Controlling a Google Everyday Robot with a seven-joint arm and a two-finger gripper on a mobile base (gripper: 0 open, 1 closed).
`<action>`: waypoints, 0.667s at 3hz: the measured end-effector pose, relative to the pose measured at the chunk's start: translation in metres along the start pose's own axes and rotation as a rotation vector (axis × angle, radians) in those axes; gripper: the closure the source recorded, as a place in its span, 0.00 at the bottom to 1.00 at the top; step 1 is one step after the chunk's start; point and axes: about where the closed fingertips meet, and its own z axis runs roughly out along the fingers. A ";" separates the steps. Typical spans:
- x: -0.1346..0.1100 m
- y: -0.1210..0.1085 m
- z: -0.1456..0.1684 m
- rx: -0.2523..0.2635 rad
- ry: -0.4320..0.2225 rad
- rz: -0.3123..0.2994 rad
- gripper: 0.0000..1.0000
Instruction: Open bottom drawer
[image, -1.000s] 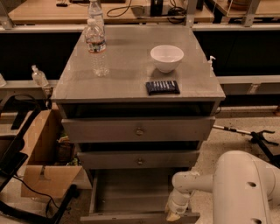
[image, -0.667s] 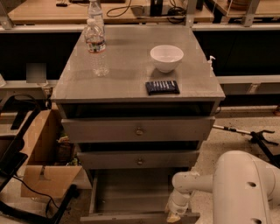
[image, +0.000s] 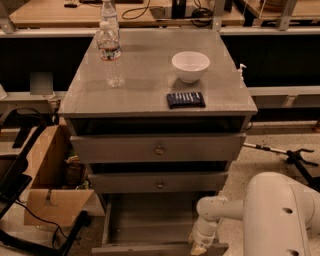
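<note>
The bottom drawer (image: 150, 220) is at the foot of the cabinet, its shallow grey box drawn well out to the near side, past the fronts of the middle drawer (image: 159, 183) and top drawer (image: 159, 149). I judge the opening largely done. My arm (image: 280, 215) reaches in low from the right, and my wrist (image: 206, 231) points down. That puts my jaws at the right end of the drawer's near front panel, a sensible place for pulling it. Whether my jaws are spread or closed, I cannot tell, nor whether they grip the panel. The bottle (image: 110, 54) and bowl (image: 190, 65) stand on the tabletop (image: 145, 90), well apart from my work.
</note>
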 end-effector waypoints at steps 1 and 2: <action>0.000 0.000 0.000 0.000 0.000 0.000 1.00; 0.000 0.000 0.000 0.000 0.000 0.000 0.84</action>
